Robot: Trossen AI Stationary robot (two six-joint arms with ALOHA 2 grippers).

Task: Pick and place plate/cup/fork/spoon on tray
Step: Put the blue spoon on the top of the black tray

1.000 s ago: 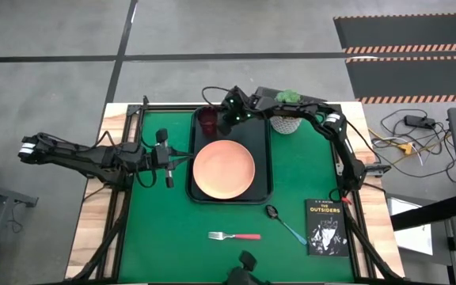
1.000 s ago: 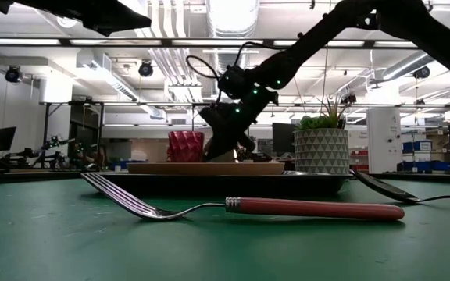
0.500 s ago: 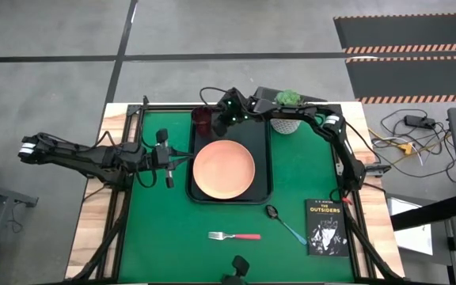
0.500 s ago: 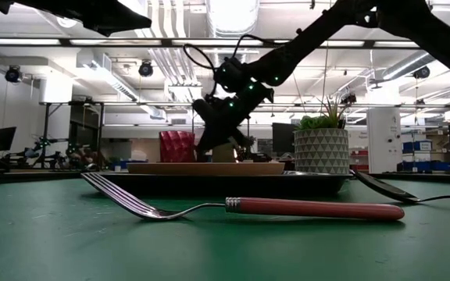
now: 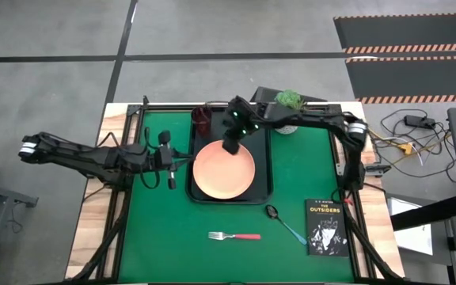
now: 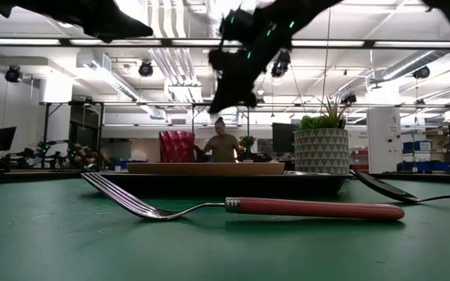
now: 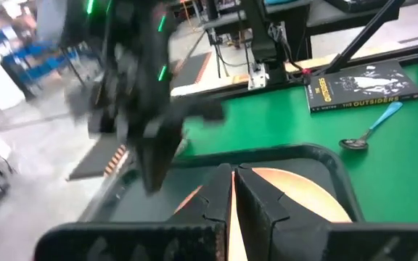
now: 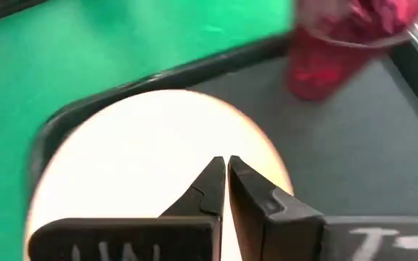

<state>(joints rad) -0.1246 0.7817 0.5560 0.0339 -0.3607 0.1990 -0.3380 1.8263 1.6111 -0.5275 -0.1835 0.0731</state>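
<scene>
The large round salmon-pink plate (image 5: pixel 223 169) is seen lying flat in the dark rectangular tray with rounded corners (image 5: pixel 261 165), filling most of it. The small dark red cup (image 5: pixel 202 119) stands upright in the tray's far left corner, apart from the plate. The right gripper (image 5: pixel 229 146) is held above the plate's far edge, raised clear of it, with its fingers clenched together and nothing between them; the cup lies just beyond it, not touched. The left gripper (image 5: pixel 161 159) is held just left of the tray, its fingers likewise pressed together and empty.

The fork with silver tines and a pink handle (image 5: pixel 235 236) lies on the mat near the front edge, well apart from the tray. The spoon with a dark bowl and light blue handle (image 5: pixel 283 223) lies off the tray's near right corner, just beside a black book (image 5: pixel 326 226) on which "OUTSIDERS" can be read. A white patterned pot with a green plant (image 5: pixel 286 115) stands just right of the tray's far end.

The surface is a green mat (image 5: pixel 157 229) on a wooden table. In the low view a workshop with ceiling pipes and lights is seen, and a person (image 6: pixel 223 147) stands far behind.
</scene>
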